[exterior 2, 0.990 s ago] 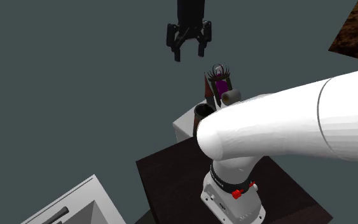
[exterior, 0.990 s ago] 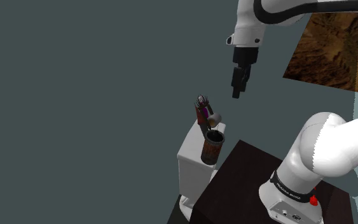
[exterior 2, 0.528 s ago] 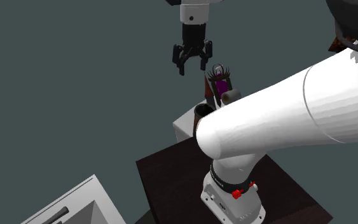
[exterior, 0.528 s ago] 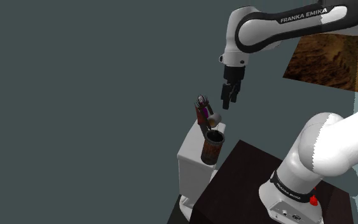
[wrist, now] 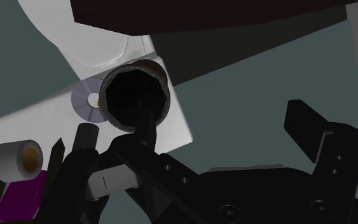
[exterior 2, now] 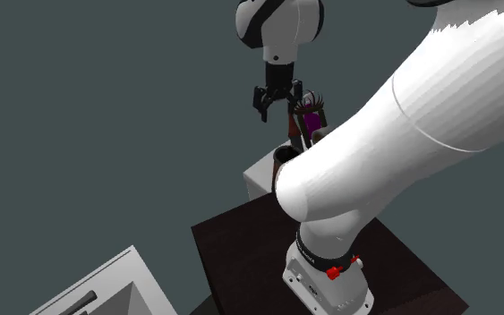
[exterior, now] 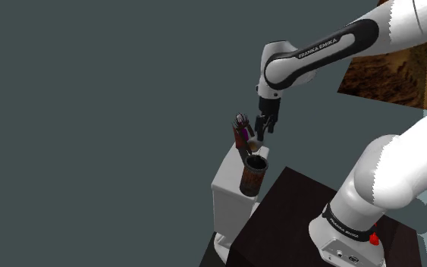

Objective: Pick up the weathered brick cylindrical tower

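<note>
The gripper [exterior 2: 274, 100] hangs above the white toilet tank [exterior: 227, 182], fingers spread wide and holding nothing. The weathered brick cylindrical tower [exterior: 253, 176] stands upright on the tank's lid, its hollow top dark. In the second exterior view the arm hides most of the tower, and the holder [exterior: 240, 129] at the tank's back is hard to make out.

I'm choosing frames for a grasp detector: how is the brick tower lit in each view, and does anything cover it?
Shoulder view: the tower is dimly but evenly lit, its mottled brown side readable. Second exterior view: the white arm covers all but its dark rim and a strip of its brown left side. Wrist view: its mouth reads near-black, with only the rim lit.
</note>
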### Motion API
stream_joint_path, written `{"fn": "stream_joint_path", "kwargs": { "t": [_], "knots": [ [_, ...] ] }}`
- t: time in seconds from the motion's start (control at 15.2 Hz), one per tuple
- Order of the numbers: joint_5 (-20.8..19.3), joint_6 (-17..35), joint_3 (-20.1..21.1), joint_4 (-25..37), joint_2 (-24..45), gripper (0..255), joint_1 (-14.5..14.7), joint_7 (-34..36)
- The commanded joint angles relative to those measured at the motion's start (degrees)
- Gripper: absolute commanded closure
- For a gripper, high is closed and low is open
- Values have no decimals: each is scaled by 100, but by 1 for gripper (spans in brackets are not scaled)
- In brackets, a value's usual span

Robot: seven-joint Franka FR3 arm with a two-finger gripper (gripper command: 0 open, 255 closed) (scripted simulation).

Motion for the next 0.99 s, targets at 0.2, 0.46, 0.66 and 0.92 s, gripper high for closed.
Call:
{"fn": "stream_joint_path", "kwargs": {
  "t": [0.2,0.46,0.66,0.92],
  "knots": [
    [-38,1000,-248,134,1110,0,-147,-167],
    [58,1687,-405,364,2025,0,-240,-324],
    [206,2136,-487,615,2729,0,-325,-479],
    [387,2541,-491,809,3337,0,-410,-628]
  ]
}}
